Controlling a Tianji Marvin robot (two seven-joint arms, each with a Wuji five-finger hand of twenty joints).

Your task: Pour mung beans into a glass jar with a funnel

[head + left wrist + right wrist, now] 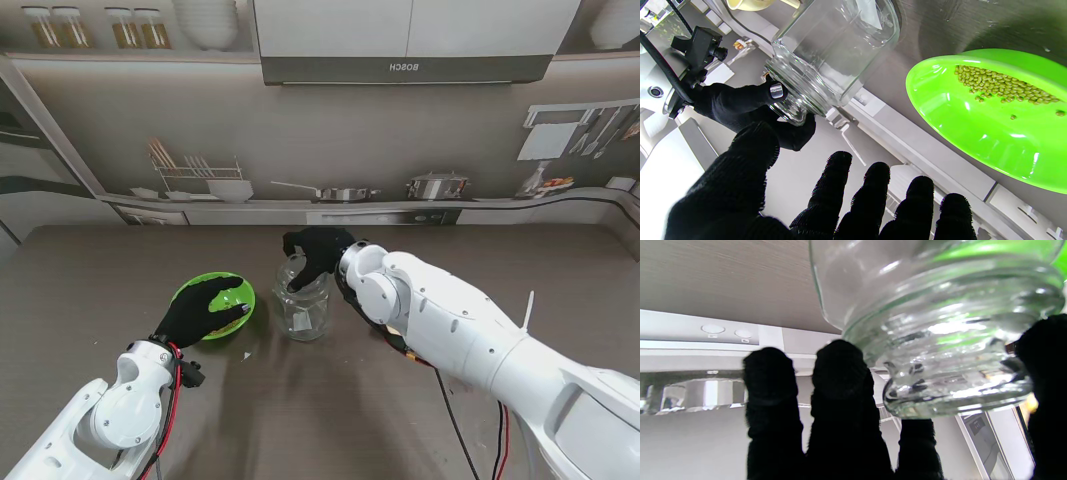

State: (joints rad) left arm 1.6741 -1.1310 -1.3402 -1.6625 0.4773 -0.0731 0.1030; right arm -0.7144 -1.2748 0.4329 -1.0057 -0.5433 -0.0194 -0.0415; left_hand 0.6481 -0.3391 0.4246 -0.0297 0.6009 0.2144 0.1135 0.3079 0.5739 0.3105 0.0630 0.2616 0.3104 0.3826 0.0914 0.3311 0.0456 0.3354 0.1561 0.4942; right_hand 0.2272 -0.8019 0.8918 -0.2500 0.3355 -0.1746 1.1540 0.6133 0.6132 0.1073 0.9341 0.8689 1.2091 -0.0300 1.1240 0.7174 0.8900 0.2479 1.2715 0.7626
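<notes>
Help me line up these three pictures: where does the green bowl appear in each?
Stand view: green bowl, left of the glass jar, under the left hand.
Left wrist view: right side, holding mung beans.
Right wrist view: only green glimpsed through the glass.
Shared landmark: the jar.

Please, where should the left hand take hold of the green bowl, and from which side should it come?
Probably the rim of the green bowl nearest the left hand, approached from the robot's side. The wall is shallow and flared, so pinching thumb-inside suits it. The mung beans lie close to that edge.
</notes>
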